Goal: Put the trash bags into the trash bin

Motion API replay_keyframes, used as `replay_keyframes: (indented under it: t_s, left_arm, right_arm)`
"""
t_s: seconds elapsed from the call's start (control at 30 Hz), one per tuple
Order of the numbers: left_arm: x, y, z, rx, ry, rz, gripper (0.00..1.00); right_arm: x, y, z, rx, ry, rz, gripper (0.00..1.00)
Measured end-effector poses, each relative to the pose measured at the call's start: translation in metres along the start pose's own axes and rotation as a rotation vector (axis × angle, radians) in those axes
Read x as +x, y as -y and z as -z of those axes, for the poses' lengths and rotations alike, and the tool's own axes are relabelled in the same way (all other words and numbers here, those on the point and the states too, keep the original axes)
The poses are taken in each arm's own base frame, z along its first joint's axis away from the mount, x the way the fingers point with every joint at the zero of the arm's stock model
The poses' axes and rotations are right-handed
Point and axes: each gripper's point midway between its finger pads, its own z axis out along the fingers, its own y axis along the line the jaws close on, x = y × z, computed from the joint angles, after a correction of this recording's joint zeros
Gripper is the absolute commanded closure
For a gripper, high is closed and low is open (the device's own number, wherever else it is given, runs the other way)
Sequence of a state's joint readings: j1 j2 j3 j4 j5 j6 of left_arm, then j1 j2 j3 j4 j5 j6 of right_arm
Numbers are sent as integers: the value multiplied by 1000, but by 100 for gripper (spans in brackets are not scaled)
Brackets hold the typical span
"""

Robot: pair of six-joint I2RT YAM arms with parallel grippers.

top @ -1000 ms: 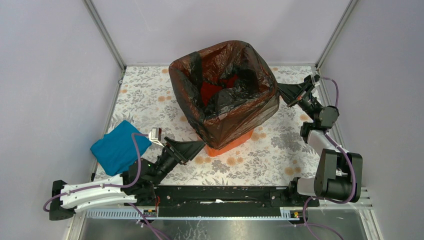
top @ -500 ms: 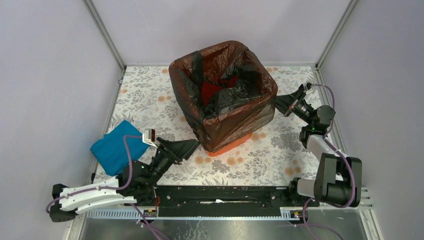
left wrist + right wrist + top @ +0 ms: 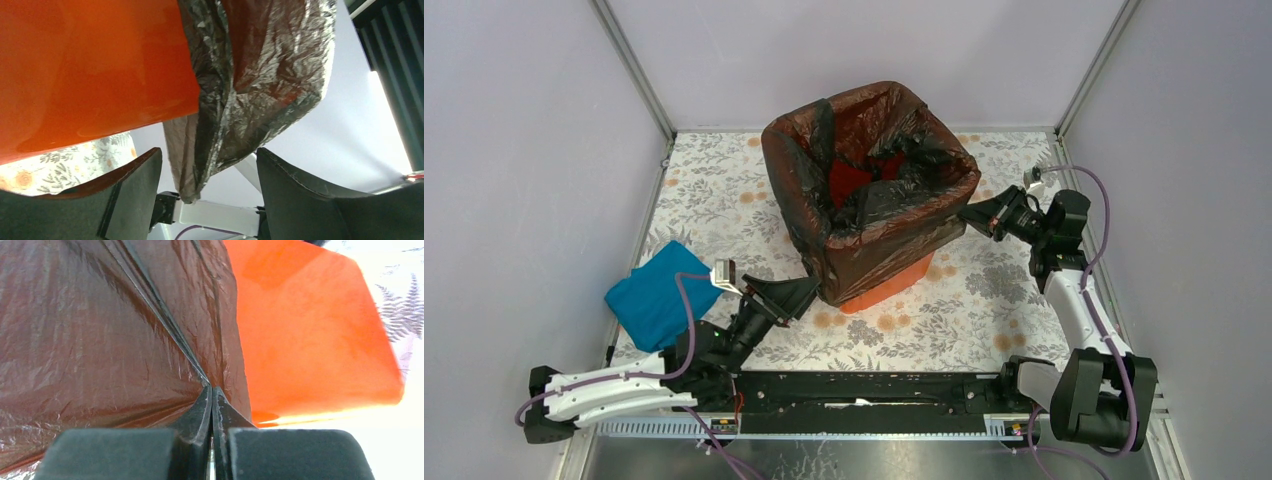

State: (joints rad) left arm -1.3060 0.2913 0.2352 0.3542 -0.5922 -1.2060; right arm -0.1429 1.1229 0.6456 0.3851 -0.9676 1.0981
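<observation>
Seemingly for seating over the trash bin [image 3: 879, 291], the trash bag [image 3: 894, 238] is pinched by clenched right jaws and straddled by released left jaws.

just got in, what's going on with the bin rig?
Two arms are lining the orange bin with the black trash bag. The bag is draped over the rim and hangs down the outside. The right gripper is shut on the bag's skirt at the bin's right side. The left gripper is open at the near-left corner, a loose fold of bag hanging between its fingers. A teal cloth lies at left.
</observation>
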Motion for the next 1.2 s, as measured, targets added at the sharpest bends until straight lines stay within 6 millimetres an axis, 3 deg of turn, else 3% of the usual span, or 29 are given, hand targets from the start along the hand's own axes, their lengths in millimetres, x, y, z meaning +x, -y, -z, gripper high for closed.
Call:
replay_keyframes:
  t_s: [0.2, 0.37, 0.47, 0.7, 0.8, 1.13, 1.2]
  left_arm:
    - [9, -15, -6, -51, -14, -29, 38]
    - [14, -26, -8, -92, -23, -38, 62]
    - [13, -31, -8, -123, -17, -28, 70]
    - [19, -54, -9, -215, -22, -41, 85]
    - [24, -62, -12, -264, -37, -69, 96]
    - [31, -81, -10, -386, -57, -65, 100]
    - [30, -83, -8, -392, -53, -45, 95]
  right_arm:
    - [12, 23, -3, 109, -11, 31, 99]
    - [22, 36, -6, 162, -32, 54, 95]
    - [23, 39, -3, 194, -22, 67, 93]
    - [8, 12, 4, 207, 36, 168, 92]
    - [5, 4, 6, 197, 51, 201, 92]
    - [17, 26, 5, 258, 29, 194, 92]
    - [21, 34, 4, 273, 17, 187, 91]
